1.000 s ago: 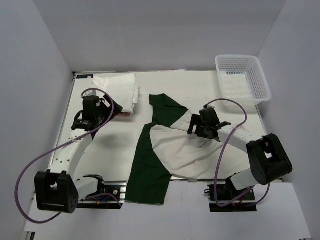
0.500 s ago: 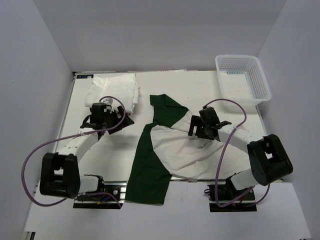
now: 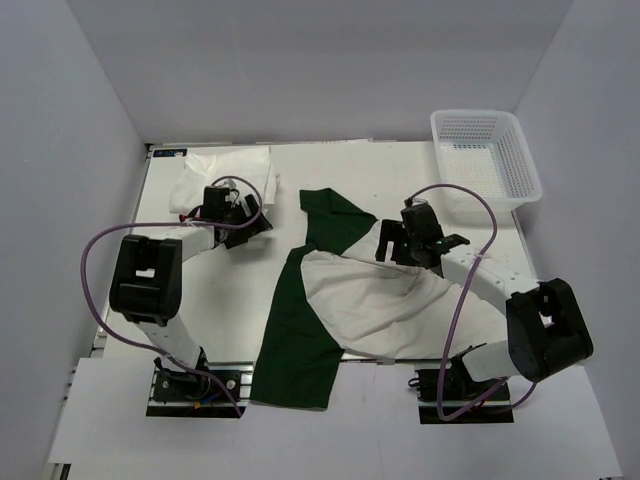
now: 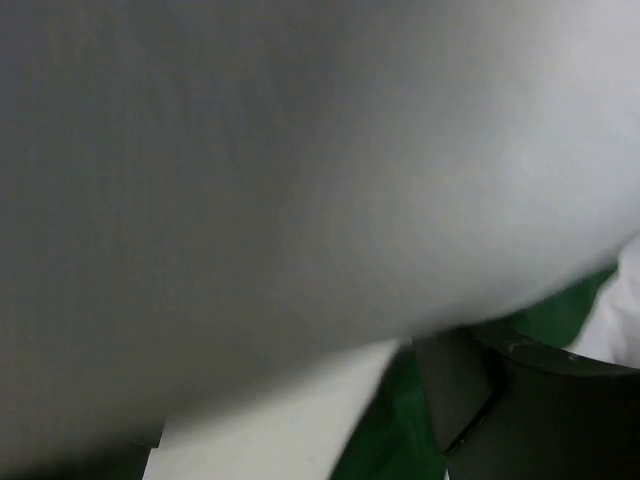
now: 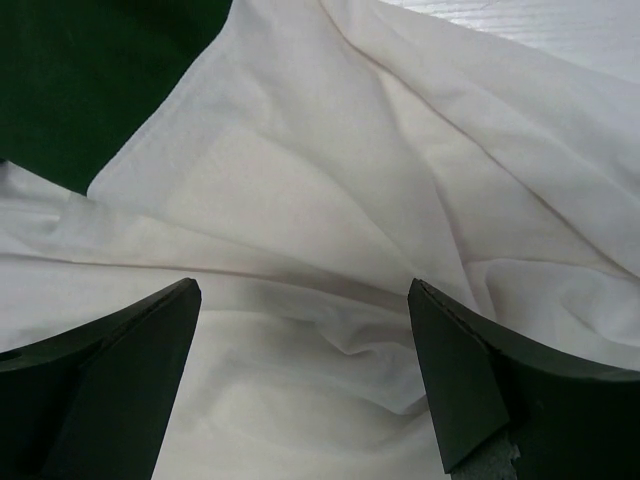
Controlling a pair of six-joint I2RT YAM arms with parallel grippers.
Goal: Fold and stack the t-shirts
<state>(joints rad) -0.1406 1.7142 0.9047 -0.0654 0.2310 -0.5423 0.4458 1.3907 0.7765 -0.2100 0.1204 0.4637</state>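
Observation:
The large off-white t-shirt (image 3: 370,300) with dark green parts (image 3: 295,330) lies crumpled across the table's middle, its green hem over the near edge. My right gripper (image 3: 412,255) hovers open over its off-white cloth (image 5: 300,180), fingers (image 5: 120,370) wide apart with only wrinkled fabric between them. A folded white t-shirt (image 3: 225,172) lies at the back left. My left gripper (image 3: 250,218) sits at that shirt's near right edge and looks open. The left wrist view is blurred: white shirt close up, a strip of green cloth (image 4: 400,430) and a black finger at the lower right.
A white plastic mesh basket (image 3: 485,155) stands at the back right corner. Purple cables loop from both arms over the table (image 3: 200,290). Grey walls close in the table on three sides.
My left arm has swung from the left side toward the back, carrying its gripper right and down to the folded white shirt's edge. My right gripper has shifted slightly toward the back.

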